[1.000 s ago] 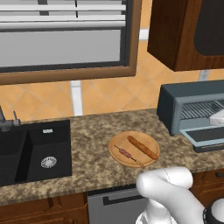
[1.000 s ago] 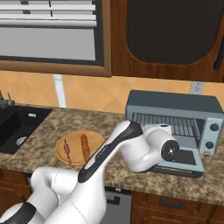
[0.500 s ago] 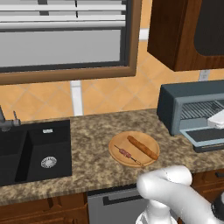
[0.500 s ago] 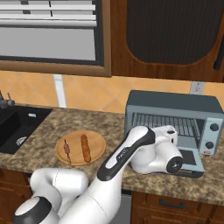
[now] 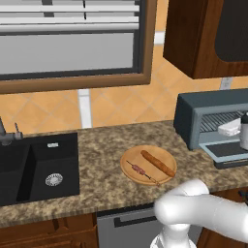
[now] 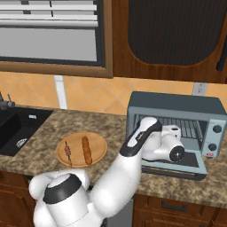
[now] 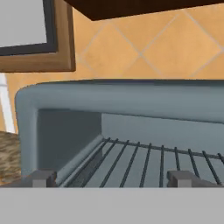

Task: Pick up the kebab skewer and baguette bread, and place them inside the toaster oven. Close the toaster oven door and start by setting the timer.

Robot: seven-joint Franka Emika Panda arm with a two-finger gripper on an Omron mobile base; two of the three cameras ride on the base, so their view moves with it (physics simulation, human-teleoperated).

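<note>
Granite counter (image 5: 97, 160): our gripper (image 7: 109, 178) hangs released at the oven (image 6: 177, 115); we judge the skewer (image 5: 141, 170) light, stiff, thin, best pinched mid-stick, the bread (image 5: 158, 163) firmer.

A speckled brown granite counter (image 5: 97, 160) carries everything. A round, flat wooden plate (image 5: 148, 164) lies on it. Left of the plate, a black sink (image 5: 38, 167) is set into the stone. Right of the plate stands a boxy blue-grey metal toaster oven (image 6: 175, 126).
</note>
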